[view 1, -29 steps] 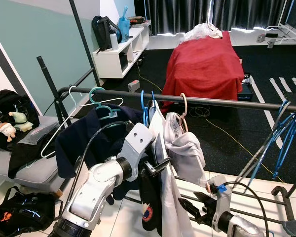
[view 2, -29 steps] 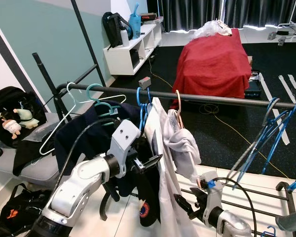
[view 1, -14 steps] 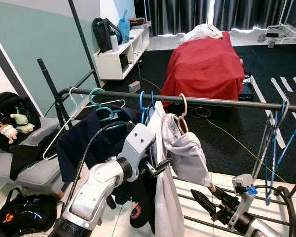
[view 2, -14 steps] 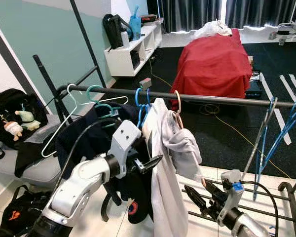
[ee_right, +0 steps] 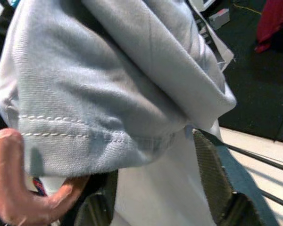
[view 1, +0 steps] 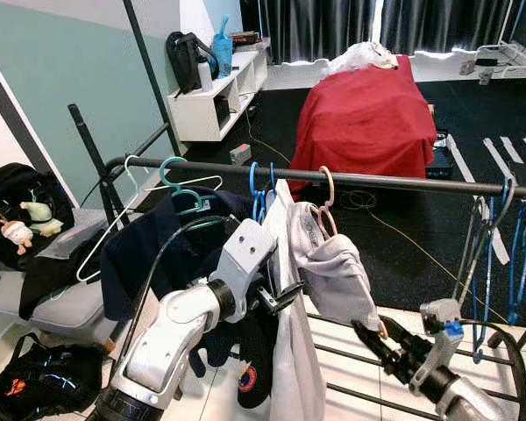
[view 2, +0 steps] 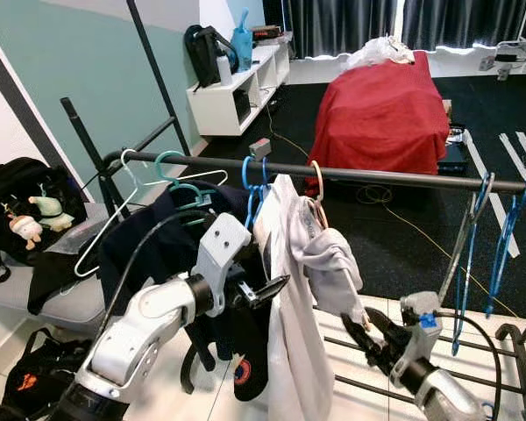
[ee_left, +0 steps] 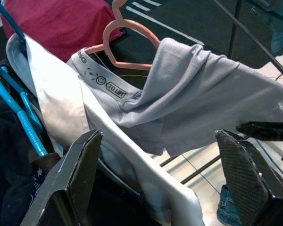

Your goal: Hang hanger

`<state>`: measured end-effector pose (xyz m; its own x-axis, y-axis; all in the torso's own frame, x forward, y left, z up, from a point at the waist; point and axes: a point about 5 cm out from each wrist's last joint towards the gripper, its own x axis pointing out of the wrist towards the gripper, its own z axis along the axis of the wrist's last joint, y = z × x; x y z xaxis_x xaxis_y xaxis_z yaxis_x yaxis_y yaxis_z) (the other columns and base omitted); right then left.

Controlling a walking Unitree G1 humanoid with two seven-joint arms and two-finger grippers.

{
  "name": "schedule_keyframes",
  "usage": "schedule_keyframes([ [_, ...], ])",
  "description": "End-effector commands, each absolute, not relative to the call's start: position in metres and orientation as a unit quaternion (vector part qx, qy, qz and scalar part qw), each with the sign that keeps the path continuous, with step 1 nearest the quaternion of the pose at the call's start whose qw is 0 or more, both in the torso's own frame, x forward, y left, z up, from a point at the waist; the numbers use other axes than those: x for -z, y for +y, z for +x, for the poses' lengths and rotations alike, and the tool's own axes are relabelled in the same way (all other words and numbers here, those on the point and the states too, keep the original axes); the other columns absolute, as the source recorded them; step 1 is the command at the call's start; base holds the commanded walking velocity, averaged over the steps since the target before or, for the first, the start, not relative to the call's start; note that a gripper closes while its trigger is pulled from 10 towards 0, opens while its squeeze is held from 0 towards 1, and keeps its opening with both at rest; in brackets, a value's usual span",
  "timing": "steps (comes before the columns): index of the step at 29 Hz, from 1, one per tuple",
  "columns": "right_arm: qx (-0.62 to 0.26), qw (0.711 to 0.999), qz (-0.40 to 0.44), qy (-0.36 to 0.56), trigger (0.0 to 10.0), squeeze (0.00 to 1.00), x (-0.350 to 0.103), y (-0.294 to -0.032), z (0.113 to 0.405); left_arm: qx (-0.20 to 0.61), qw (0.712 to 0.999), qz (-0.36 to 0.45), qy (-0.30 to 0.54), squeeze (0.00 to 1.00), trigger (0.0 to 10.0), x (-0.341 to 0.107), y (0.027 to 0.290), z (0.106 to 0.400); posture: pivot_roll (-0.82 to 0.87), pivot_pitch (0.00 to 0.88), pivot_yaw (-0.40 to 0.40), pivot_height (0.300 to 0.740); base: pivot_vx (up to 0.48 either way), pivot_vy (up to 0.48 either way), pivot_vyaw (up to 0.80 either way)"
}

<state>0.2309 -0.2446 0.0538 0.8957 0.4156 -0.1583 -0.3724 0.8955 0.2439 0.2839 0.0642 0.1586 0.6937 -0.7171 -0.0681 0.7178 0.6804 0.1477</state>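
Observation:
A pink hanger (view 1: 326, 186) hooks over the dark rail (view 1: 403, 182) and carries a grey T-shirt (view 1: 335, 274). Its pink lower end (ee_right: 9, 188) pokes out under the shirt's sleeve hem. My right gripper (view 1: 375, 337) sits low at the right, just below that sleeve. It is open, and in the right wrist view its fingers (ee_right: 212, 183) straddle pale cloth, with the pink tip outside them. My left gripper (view 1: 282, 298) is raised among the hanging clothes left of the shirt. It is open too, and its fingertips (ee_left: 70, 183) stand wide apart facing the shirt (ee_left: 198, 103).
A long white garment (view 1: 289, 360) and dark clothes (view 1: 149, 254) hang left of the shirt, with blue (view 1: 259, 189), teal (view 1: 180, 180) and white (view 1: 114, 228) hangers. More blue hangers (view 1: 508, 237) dangle at the rail's right end. Low rack bars (view 1: 342, 355) run beneath. A red-covered bed (view 1: 364, 114) stands behind.
My right gripper has shifted right and slightly up beneath the grey sleeve. The blue hangers at the right have swung to hang straighter. The left arm has stayed put.

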Motion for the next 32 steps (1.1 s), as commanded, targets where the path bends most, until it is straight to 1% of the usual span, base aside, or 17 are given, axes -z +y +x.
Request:
schedule_keyframes([
  [1,-0.205,0.969,0.099,0.094,0.0,0.0,-0.057,-0.242,0.234,0.39,0.917,0.083,0.014,0.0,10.0,-0.155,0.066,0.285,-0.11,0.0,0.116,0.71,0.0,0.0,0.0],
  [9,-0.198,0.971,0.095,0.09,0.0,0.0,-0.06,-0.243,0.234,0.39,0.917,0.081,0.013,0.0,10.0,-0.155,0.066,0.285,-0.11,0.0,0.115,0.71,0.0,0.0,0.0],
  [17,-0.216,0.966,0.105,0.095,0.0,0.0,-0.059,-0.237,0.231,0.389,0.917,0.081,0.014,0.0,10.0,-0.155,0.066,0.285,-0.11,0.0,0.112,0.71,0.0,0.0,0.0],
  [18,-0.233,0.96,0.135,0.082,0.0,0.0,-0.063,-0.231,0.229,0.389,0.918,0.081,0.014,0.0,10.0,-0.155,0.066,0.285,-0.11,0.0,0.111,0.71,0.0,0.0,0.0],
  [19,-0.256,0.946,0.19,0.052,0.0,0.0,-0.074,-0.226,0.228,0.388,0.918,0.081,0.014,0.0,10.0,-0.155,0.066,0.285,-0.11,0.0,0.111,0.71,0.0,0.0,0.0],
  [20,-0.256,0.946,0.19,0.052,0.0,0.0,-0.074,-0.226,0.228,0.388,0.918,0.081,0.014,0.0,10.0,-0.155,0.066,0.285,-0.11,0.0,0.111,0.71,0.0,0.0,0.0],
  [21,-0.28,0.931,0.235,0.018,0.0,0.0,-0.086,-0.223,0.225,0.388,0.918,0.081,0.014,0.0,10.0,-0.155,0.066,0.285,-0.11,0.0,0.111,0.71,0.0,0.0,0.0],
  [23,-0.313,0.907,0.282,-0.025,0.0,0.0,-0.104,-0.223,0.221,0.388,0.918,0.081,0.015,0.0,10.0,-0.154,0.066,0.285,-0.11,0.0,0.111,0.71,0.0,0.0,0.0],
  [29,-0.334,0.894,0.295,-0.046,0.0,0.0,-0.117,-0.224,0.218,0.389,0.918,0.08,0.014,0.0,10.0,-0.155,0.065,0.285,-0.12,0.0,0.109,0.71,0.0,0.0,0.0],
  [32,-0.373,0.88,0.292,-0.03,0.0,0.0,-0.12,-0.215,0.212,0.39,0.917,0.08,0.014,0.0,10.0,-0.154,0.064,0.284,-0.12,0.0,0.107,0.71,0.0,0.0,0.0],
])
